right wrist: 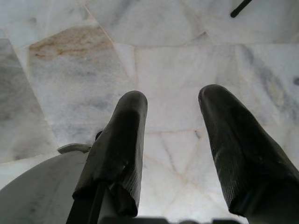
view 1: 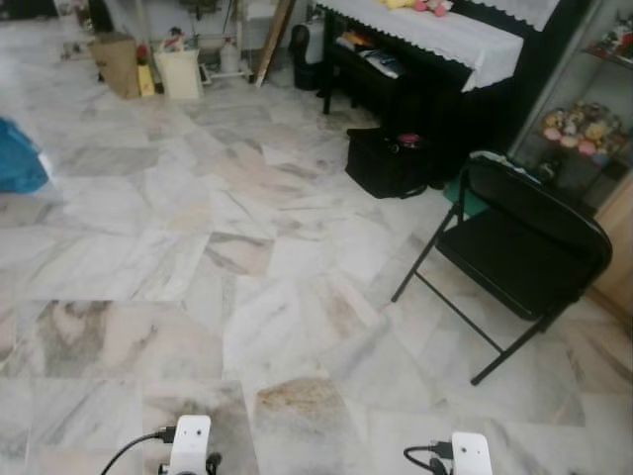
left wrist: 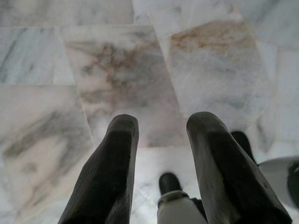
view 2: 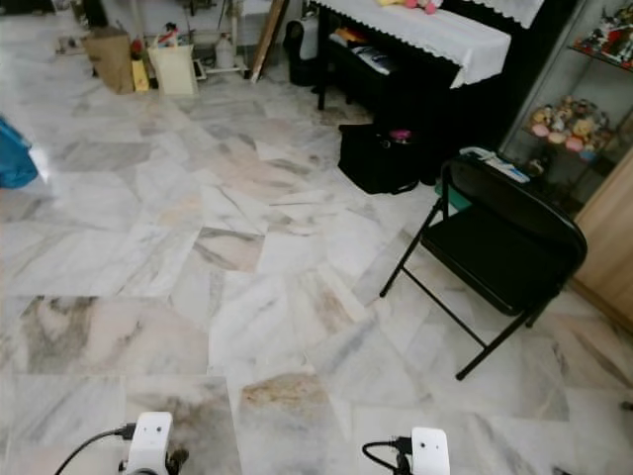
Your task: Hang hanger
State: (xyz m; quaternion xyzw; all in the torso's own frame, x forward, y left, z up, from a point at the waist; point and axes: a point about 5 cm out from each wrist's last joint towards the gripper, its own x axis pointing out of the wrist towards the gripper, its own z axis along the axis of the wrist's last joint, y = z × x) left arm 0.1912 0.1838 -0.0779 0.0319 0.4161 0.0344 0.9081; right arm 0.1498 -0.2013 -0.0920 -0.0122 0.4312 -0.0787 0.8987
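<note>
Left gripper point(left wrist: 161, 140) noted hanging low over the marble floor point(view 1: 247, 297), fingers point(left wrist: 112, 158) spread apart, nothing between them. Right gripper point(right wrist: 173, 121) likewise lowered above the tiles, fingers point(right wrist: 121, 140) parted and holding nothing. Both wrists seen at the near edge of the head views, well apart from all furniture. Observed a rust-brown stained tile point(view 1: 302, 401) just ahead of the grippers. Broad open stretch of floor recorded from there through the middle of the room, bounded on the right by a black folding chair point(view 1: 529, 252) standing upright, its front leg reaching out onto the tiles. Beyond the chair, a black bag point(view 1: 388, 163) set on the floor just beside a dark table under a white lace-edged cloth point(view 1: 435, 35). Glass cabinet point(view 1: 588, 129) with small figures at the right edge. Part of a blue object point(view 1: 20, 158) cut off at the left edge. Farthest back, a brown box point(view 1: 117, 64) and a pale bin point(view 1: 178, 71) near the wall. Could not make out the hanger anywhere; location cannot be told.
</note>
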